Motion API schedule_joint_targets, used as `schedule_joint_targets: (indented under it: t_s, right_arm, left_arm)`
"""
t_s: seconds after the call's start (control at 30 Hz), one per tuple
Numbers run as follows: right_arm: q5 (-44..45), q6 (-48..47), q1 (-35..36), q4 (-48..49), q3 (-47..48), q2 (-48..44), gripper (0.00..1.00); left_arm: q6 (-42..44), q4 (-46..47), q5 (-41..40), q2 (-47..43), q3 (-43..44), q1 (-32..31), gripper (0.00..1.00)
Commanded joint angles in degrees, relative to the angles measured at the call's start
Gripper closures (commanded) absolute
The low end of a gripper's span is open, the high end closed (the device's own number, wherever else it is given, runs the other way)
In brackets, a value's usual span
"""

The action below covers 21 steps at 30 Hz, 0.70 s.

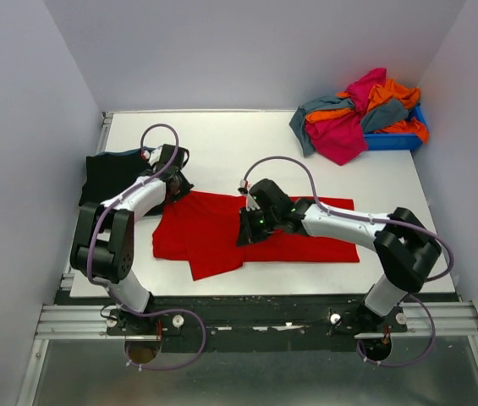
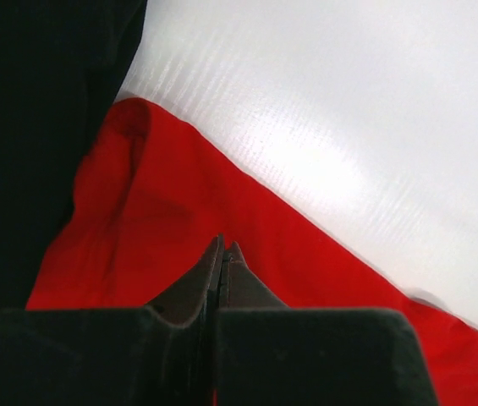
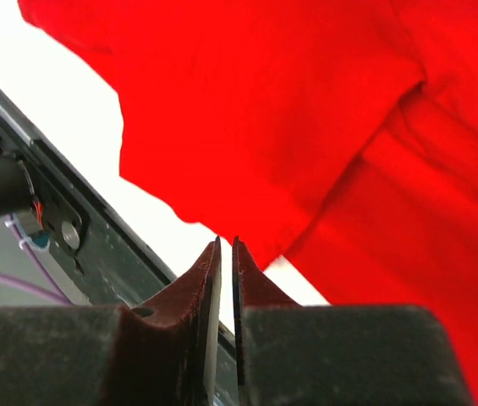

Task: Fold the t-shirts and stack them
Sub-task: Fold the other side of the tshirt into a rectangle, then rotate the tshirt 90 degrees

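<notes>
A bright red cloth t-shirt (image 1: 222,233) is lying spread across the middle of the white counter (image 1: 222,144). Part of it is doubled over on itself, and one flap is reaching toward 6 o'clock, close to the near edge. At about 9 o'clock a black cloth t-shirt (image 1: 107,173) is lying at the counter's left edge. Its right side is just beside the red shirt's far-left corner, and a thin line of blue is showing along its far edge.

The left gripper (image 1: 173,179) is hanging over that far-left corner of the red shirt. Its two fingers are pressed flat together, tips down against the red cloth, and I cannot tell whether any fabric is caught between them.

The right gripper (image 1: 245,230) is hovering low over the centre of the red shirt, pointing toward 7 o'clock. Its fingers are drawn nearly together, with only a sliver of light between them and no cloth in that gap. From its wrist camera the tips are sitting just off the hem of a folded red flap.

Far off at 1 o'clock, a heap of crumpled magenta, orange and grey-teal t-shirts (image 1: 353,114) is spilling out of a blue plastic bin (image 1: 401,140) in the counter's corner.
</notes>
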Motion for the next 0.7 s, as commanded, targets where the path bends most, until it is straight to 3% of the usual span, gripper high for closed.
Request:
schedule_joint_targets:
  t_s: [0.0, 0.13, 0.33, 0.5, 0.67]
  right_arm:
    - [-2.9, 1.9, 0.4, 2.6, 1.7, 7.0, 0.88]
    - [-2.7, 3.8, 0.4, 3.5, -2.0, 8.6, 0.99]
    - [-1.7, 4.2, 0.4, 4.4, -8.9, 4.5, 0.99]
    - [2.1, 3.2, 0.4, -0.1, -8.2, -1.5, 0.99]
    - [10.1, 2.8, -0.3, -6.7, -7.2, -8.7, 0.99]
  left_arm:
    - [1.0, -3.0, -2.8, -5.5, 1.1, -1.0, 1.00]
    - [1.3, -3.8, -2.7, -8.7, -0.7, -1.3, 1.00]
    - [0.0, -2.6, -1.7, -13.5, -5.0, -3.0, 1.00]
    - [-1.4, -2.5, -3.2, -16.5, -8.2, -4.8, 1.00]
    - [-4.7, 7.3, -3.4, -26.1, -22.0, -5.4, 1.00]
